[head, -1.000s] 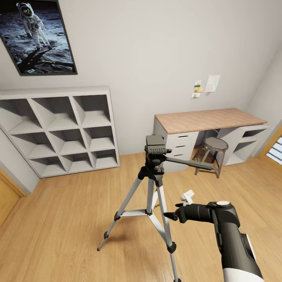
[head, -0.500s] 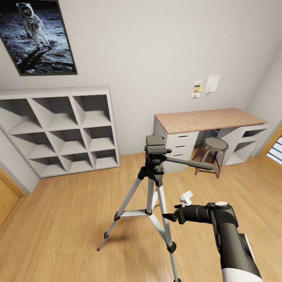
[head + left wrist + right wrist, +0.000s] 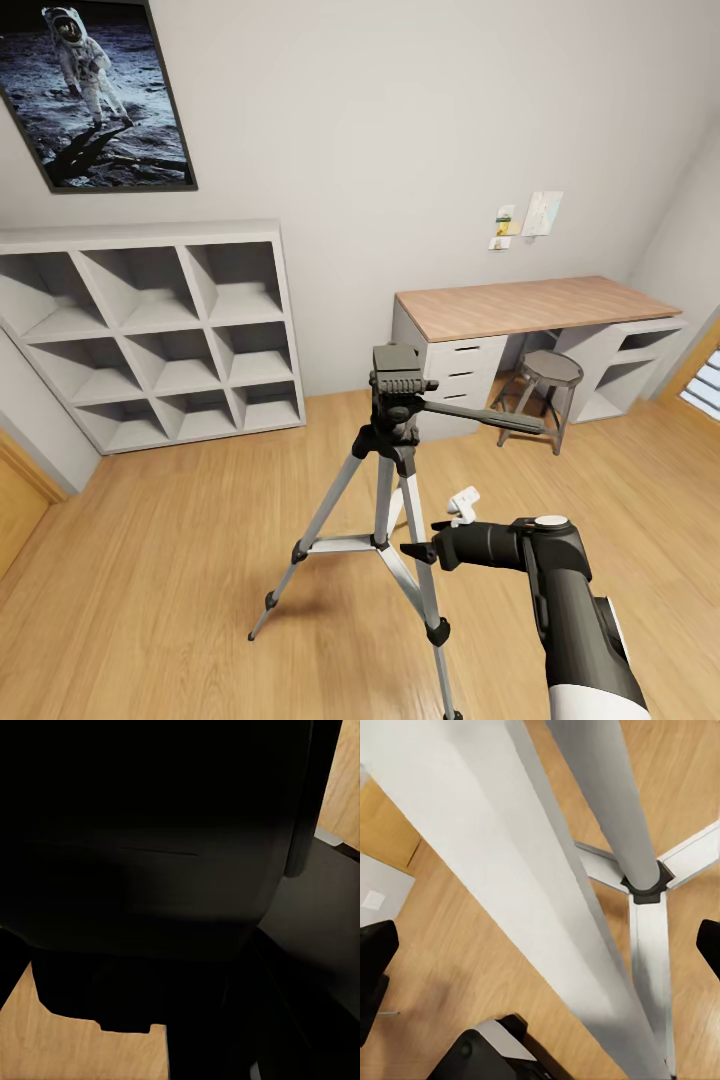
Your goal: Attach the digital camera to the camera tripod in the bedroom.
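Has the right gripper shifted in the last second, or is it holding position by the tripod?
Yes. In the head view the right gripper has slid left and slightly down, closing on the camera tripod's near leg, which hasn't moved against the floor planks.

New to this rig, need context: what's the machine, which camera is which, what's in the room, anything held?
It is a simulated two-armed wheeled robot. The wide picture comes from its head camera: the camera tripod stands on the wood floor, with white cube shelving, a desk and a stool behind. The right gripper reaches beside a tripod leg. The right wrist camera looks along that gripper: its fingertips sit wide apart around the silver legs, holding nothing. The left wrist picture is too dark to read.
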Controlling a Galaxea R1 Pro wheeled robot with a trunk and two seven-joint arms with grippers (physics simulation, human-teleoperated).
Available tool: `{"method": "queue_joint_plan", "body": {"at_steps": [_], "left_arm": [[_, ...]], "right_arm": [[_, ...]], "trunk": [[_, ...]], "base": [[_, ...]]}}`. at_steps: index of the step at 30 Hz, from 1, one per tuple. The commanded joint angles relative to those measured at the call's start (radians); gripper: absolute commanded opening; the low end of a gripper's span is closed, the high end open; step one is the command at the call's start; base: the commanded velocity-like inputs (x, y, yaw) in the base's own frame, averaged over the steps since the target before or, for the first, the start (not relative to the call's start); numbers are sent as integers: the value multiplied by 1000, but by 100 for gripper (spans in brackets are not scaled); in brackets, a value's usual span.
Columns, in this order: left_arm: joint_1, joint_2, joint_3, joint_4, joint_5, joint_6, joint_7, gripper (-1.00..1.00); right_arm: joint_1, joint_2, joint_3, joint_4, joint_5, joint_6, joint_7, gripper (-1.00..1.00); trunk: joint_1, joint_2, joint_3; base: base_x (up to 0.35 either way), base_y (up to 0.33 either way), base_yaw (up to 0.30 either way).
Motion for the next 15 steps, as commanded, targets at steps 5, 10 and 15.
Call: {"method": "queue_joint_plan", "body": {"at_steps": [5,10,15], "left_arm": [[0,2,-8,-1,8,1,0,-100],[0,2,-8,-1,8,1,0,-100],[0,2,-8,-1,8,1,0,-100]], "right_arm": [[-1,1,-4,0,8,7,-6,100],[-1,1,-4,1,7,7,-21,100],[-1,1,-5,30,7,6,-65,100]], "trunk": [[1,-2,-2],[1,-2,-2],[1,-2,-2]], "base": [[0,0,0],[0,0,0],[0,0,0]]}}
